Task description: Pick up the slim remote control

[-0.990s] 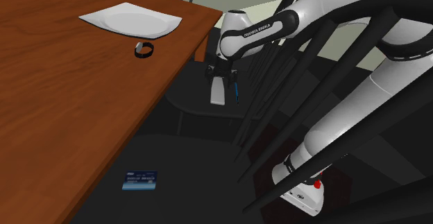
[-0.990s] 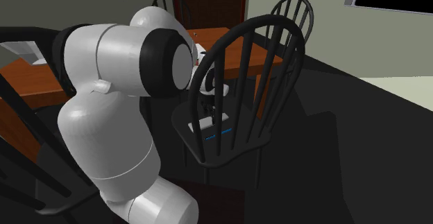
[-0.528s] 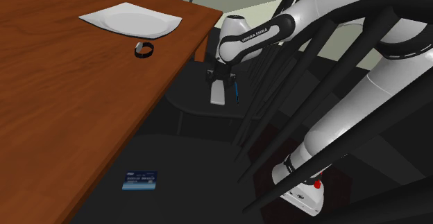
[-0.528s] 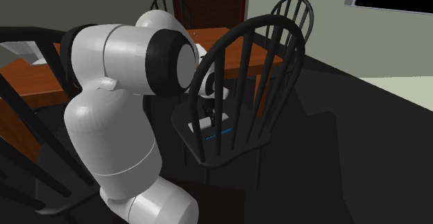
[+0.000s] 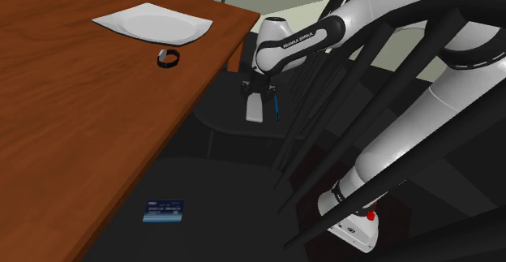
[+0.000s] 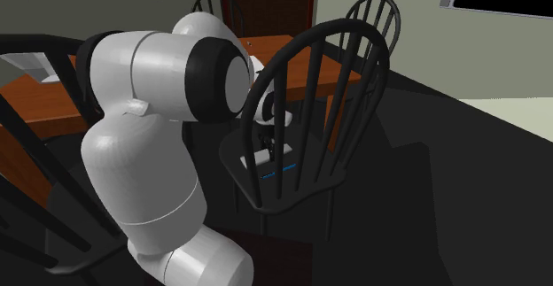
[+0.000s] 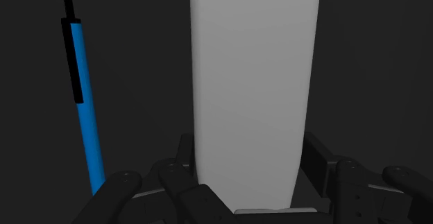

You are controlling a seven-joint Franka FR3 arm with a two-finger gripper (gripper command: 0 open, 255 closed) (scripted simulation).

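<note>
Across the shoulder view's left spreads a brown wooden table (image 5: 73, 122). Beside it the white arm (image 5: 389, 25) bends over from the stand and reaches down to a dark spindle-backed chair (image 6: 328, 81) drawn up at the table's edge. On the tabletop lies a white plate (image 5: 154, 23), well apart from the chair. The slim remote (image 5: 255, 109), drawn plain pale grey, lies flat on the chair's seat. The black gripper (image 5: 255, 88) stands upright over one end of it. In the wrist view the two fingers (image 7: 184, 150) sit flush against the remote's long sides with no gap showing, so the claw is closed narrowly on the remote. A blue card (image 5: 165, 210) rests on a low dark surface nearer the camera. A blue pen (image 7: 85, 118) lies just beside the remote, parallel to it and not touching. A small black-and-white ring (image 5: 169, 57) sits on the table near the plate.
</note>
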